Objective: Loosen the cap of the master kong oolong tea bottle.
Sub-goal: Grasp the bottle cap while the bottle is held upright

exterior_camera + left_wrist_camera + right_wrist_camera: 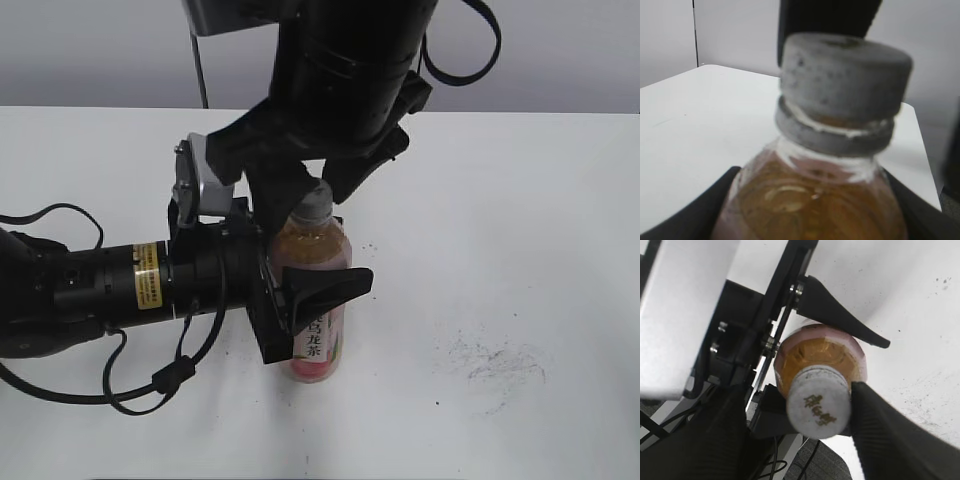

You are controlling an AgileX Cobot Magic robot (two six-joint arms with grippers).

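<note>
The master kong oolong tea bottle (320,345) stands upright on the white table (520,200), amber tea showing above its pink label. My left gripper (325,285) reaches in from the left and is shut on the bottle's body. In the left wrist view its black fingers (695,215) press both sides of the bottle (810,200) under the grey cap (842,75). My right gripper (805,410) comes down from above with its jaws on either side of the cap (819,407). Its right finger (875,420) is at the cap's edge and the left finger (725,435) stands apart from it.
Dark smudges (495,360) mark the table to the right of the bottle. Black cables (150,385) loop beside the left arm at the front left. The table's far edge runs along the back, with a grey wall behind it.
</note>
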